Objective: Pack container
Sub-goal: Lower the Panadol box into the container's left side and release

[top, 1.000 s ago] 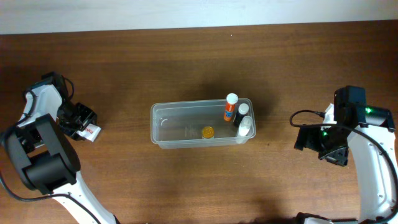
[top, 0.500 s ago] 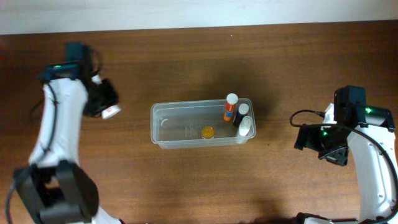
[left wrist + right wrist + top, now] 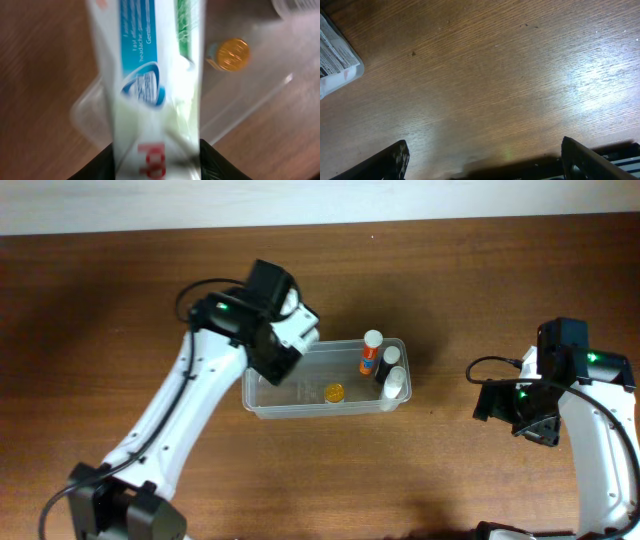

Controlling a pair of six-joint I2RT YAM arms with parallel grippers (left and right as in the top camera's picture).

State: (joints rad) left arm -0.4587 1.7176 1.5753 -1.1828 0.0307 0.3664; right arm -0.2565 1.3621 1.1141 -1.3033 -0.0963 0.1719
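Note:
The clear plastic container (image 3: 262, 405) sits at the table's middle. It holds an orange-and-white tube (image 3: 370, 354), two small white-capped bottles (image 3: 393, 382) and a small orange disc (image 3: 334, 392). My left gripper (image 3: 292, 345) hangs over the container's left end, shut on a white box with blue, green and red print (image 3: 150, 85). In the left wrist view the box fills the middle of the frame, with the container's corner (image 3: 82, 112) and the orange disc (image 3: 232, 54) below it. My right gripper (image 3: 520, 415) is open and empty over bare table at the right.
The right wrist view shows brown wood table (image 3: 495, 85) and the corner of a printed white item (image 3: 335, 65) at its left edge. The table's white far edge (image 3: 320, 200) runs along the top of the overhead view.
My left arm has swung from the far left of the table to over the container's left end, carrying the white box. The right arm has not moved.

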